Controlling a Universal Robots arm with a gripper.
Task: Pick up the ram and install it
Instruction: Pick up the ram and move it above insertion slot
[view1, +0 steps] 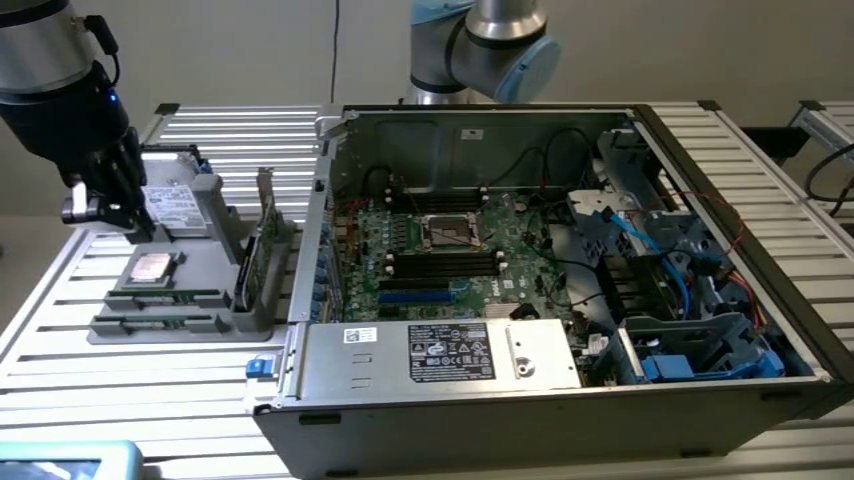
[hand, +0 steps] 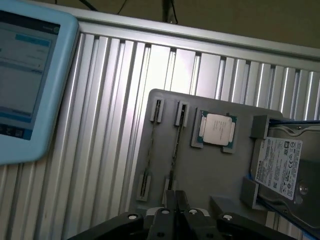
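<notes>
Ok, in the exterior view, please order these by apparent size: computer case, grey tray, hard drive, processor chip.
1. computer case
2. grey tray
3. hard drive
4. processor chip
The last three sit together at a similar distance, so nearness to the camera does not disturb this order.

Silver, blue-capped arm (view1: 505, 20); black gripper (hand: 173, 201)
</notes>
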